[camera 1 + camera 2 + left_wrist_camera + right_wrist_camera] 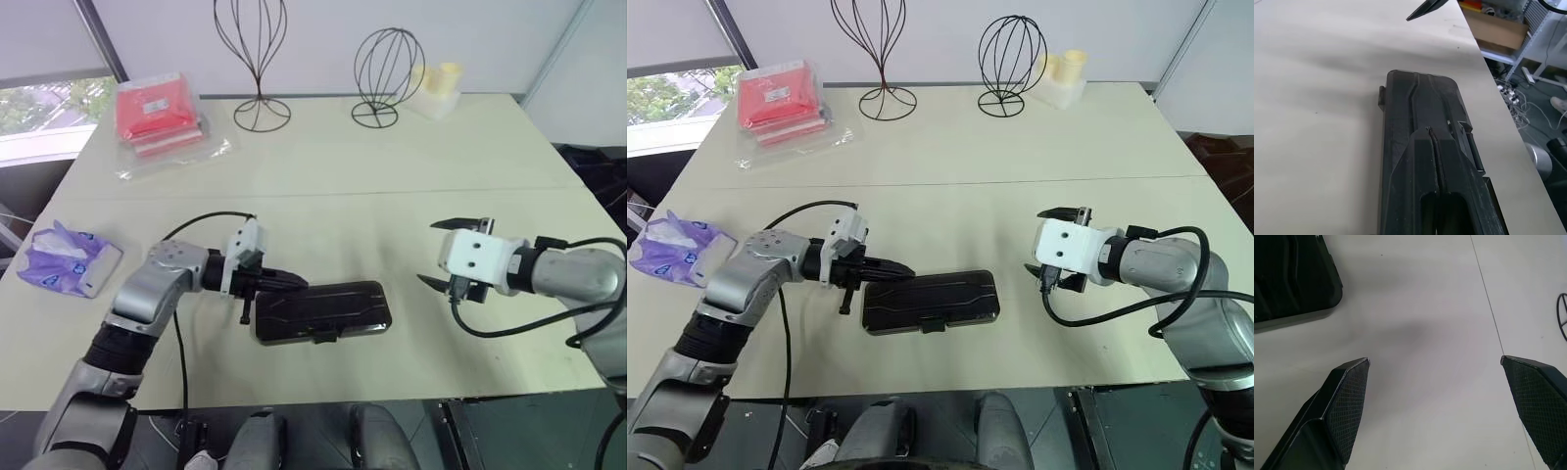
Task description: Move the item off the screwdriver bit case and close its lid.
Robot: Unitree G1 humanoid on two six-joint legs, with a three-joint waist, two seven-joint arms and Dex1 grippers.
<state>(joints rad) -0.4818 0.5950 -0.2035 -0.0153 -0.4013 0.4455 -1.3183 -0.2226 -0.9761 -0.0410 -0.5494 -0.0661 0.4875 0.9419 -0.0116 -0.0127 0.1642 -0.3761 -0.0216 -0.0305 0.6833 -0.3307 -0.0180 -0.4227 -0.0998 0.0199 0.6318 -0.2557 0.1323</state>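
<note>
The screwdriver bit case (323, 311) lies flat near the front edge of the table (392, 186), long side parallel to that edge. Its lid (940, 294) is down over the tray, and the small black latch tab (322, 337) projects from the case's near long side. Nothing lies on top of the case.

The left gripper (292, 283) is at the case's left end. Its two black fingers (1437, 161) are pressed together with no gap and hold nothing. In the left wrist view the tips sit over the lid surface, pointing along the case's length; whether they touch the lid cannot be told.

The right gripper (443, 253) hangs over bare table to the right of the case, clearly apart from it. Its fingers (1347, 396) are spread wide with nothing between them. In the right wrist view the case's right end shows beyond the fingertips.

The item (67, 258), the purple-and-white tissue pack, lies on the table well to the left of the case, near the table's left edge. It is crumpled and touches neither gripper.

Behind the case and to its left, near the far edge of the table, lies a red packet (157, 113) in clear wrapping. Two black wire stands (261, 59) stand upright far behind the case, side by side. A pale yellow object (436, 88) sits just right of the second stand (387, 73).
</note>
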